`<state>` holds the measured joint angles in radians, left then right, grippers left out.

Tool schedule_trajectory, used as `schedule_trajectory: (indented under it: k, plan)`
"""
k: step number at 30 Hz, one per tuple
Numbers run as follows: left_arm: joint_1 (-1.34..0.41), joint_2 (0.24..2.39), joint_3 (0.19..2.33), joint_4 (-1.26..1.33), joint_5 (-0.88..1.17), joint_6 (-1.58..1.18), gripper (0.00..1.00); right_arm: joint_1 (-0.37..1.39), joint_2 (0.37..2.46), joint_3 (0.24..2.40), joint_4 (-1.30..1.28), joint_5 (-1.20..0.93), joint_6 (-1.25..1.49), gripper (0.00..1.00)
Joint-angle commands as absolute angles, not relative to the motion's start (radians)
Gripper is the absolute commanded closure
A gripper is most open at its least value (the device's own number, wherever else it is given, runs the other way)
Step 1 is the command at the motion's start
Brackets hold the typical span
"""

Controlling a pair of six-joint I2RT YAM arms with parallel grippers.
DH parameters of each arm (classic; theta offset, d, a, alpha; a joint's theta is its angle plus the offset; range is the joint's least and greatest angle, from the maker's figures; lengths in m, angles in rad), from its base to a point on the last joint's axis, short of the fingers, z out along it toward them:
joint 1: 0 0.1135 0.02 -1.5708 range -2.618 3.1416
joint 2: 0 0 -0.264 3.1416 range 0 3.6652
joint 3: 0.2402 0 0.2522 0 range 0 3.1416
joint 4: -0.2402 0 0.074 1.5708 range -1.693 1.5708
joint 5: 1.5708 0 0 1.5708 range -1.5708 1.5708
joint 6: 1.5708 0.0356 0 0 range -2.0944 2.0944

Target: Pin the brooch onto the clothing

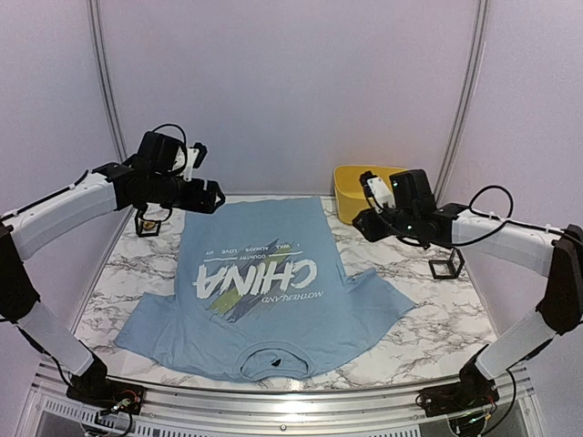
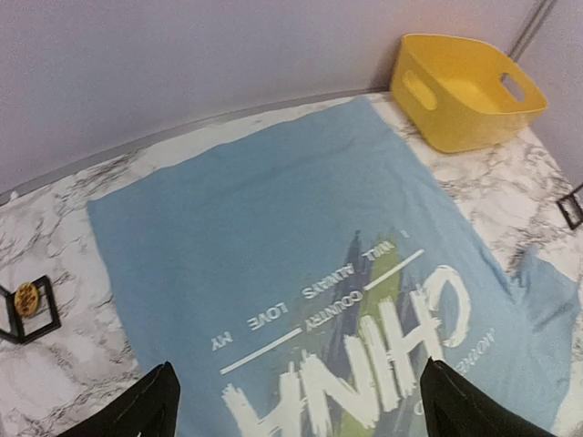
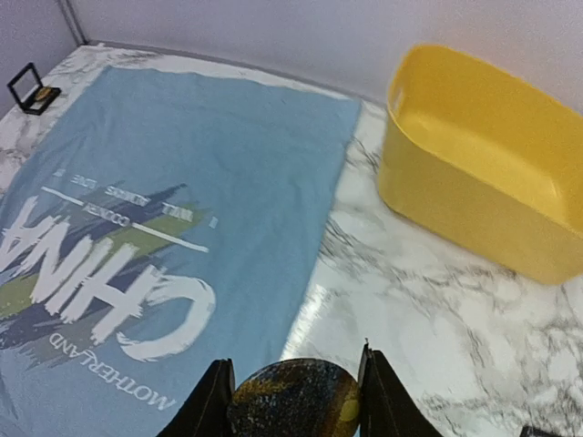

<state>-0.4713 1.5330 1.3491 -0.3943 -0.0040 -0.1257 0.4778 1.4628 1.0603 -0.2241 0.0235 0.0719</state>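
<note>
In the top view, the light blue T-shirt [image 1: 273, 300] is lying flat on the marble table [image 1: 428, 319], collar toward the arms' bases and CHINA print facing up. The left gripper [image 1: 214, 196] is hovering above the shirt's far left corner. The right gripper [image 1: 363, 223] is hanging by the far right edge, just beside the yellow basket [image 1: 351, 182]. What either claw holds is too small to tell here.

In the left wrist view, the left claw is standing released: its fingers [image 2: 150, 410] are spread wide with only the shirt showing between them. A small black stand [image 2: 27, 309] carrying a gold disc is sitting on the marble, apart from the shirt's edge.

In the right wrist view, the right claw is clenched on the brooch [image 3: 293, 401], a round dark piece mottled blue and gold. It is holding the brooch above bare marble just off the shirt's side, with the basket beyond.

The step in hand is likely carrying the brooch to the cloth; nothing is pinned yet. The next move is probably calling for the right arm to swing in and hand the brooch to the left claw. The free left claw is needed to take the brooch. The brooch's pin side is hidden.
</note>
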Motion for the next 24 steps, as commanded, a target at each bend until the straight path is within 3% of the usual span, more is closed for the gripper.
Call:
schedule_trajectory:
  k: [1, 7, 13, 20, 24]
  plan:
    - [-0.548, 1.486, 1.434, -0.337, 0.218, -0.152, 0.05, 0.697, 1.434, 1.114, 0.042, 0.102, -0.065, 0.77]
    - [-0.591, 1.48, 1.45, -0.259, 0.469, -0.262, 0.09, 0.922, 1.547, 1.234, 0.174, 0.229, -0.238, 0.78]
    - [-0.624, 1.472, 1.433, -0.244, 0.539, -0.239, 0.13, 0.988, 1.614, 1.31, 0.2, 0.241, -0.32, 0.78]
    - [-0.632, 1.491, 1.426, -0.215, 0.56, -0.259, 0.49, 1.021, 1.642, 1.343, 0.201, 0.26, -0.357, 0.78]
    - [-0.632, 1.523, 1.435, -0.214, 0.555, -0.27, 0.52, 1.036, 1.646, 1.347, 0.209, 0.266, -0.371, 0.78]
